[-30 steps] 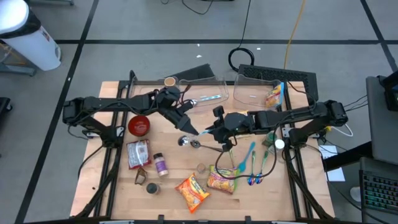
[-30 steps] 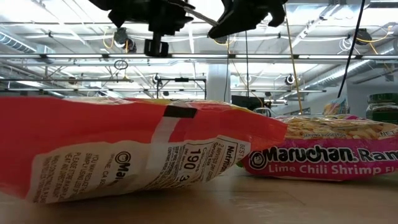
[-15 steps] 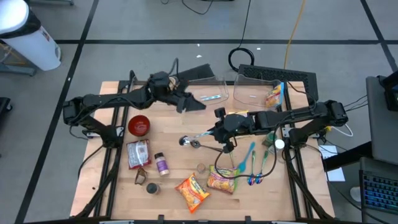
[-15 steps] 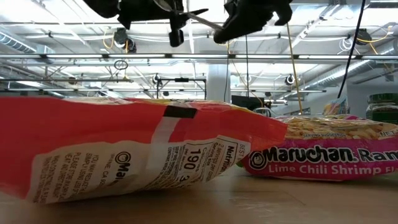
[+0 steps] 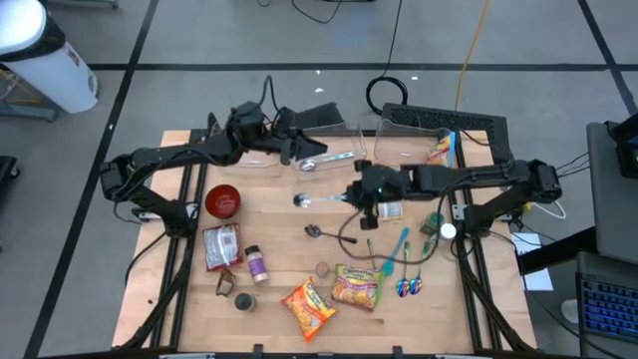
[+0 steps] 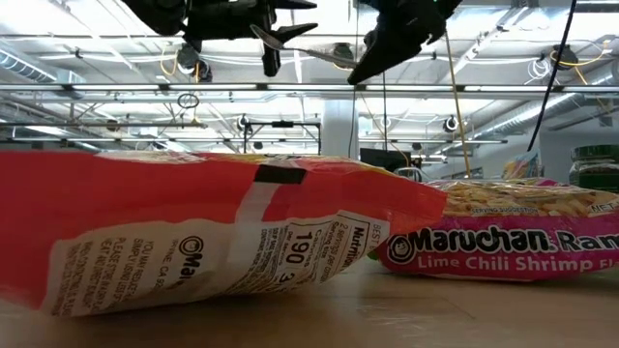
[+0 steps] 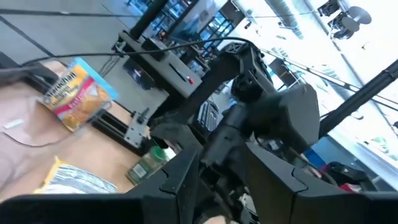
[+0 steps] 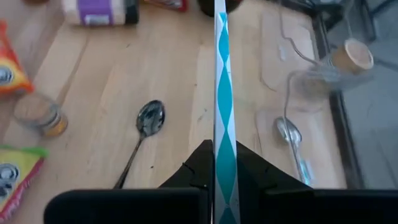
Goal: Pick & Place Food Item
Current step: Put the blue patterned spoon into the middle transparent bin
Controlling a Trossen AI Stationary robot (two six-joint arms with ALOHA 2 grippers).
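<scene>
The right pincer [image 5: 361, 196] hung over the middle of the light wooden surface [image 5: 179, 299], its fingers clamped together on a spoon with a teal-and-white diamond-patterned handle [image 8: 221, 81]. The handle ran straight out between the fingers, so the spoon bowl pointed toward the left arm and stayed clear of the surface. The left pincer [image 5: 296, 150] sat near the back edge, just beside the clear plastic tray [image 5: 334, 128]. Its fingers were partly apart. A plain metal spoon [image 5: 312, 231] lay loose on the surface near the middle. The task's food items were not gripped: the pink-and-yellow noodle packet [image 5: 354, 286] and the orange noodle packet [image 5: 307, 304] lay flat side by side near the front edge. Judged from this, the pick of a food item had not begun, since the right pincer was occupied by the utensil.
</scene>
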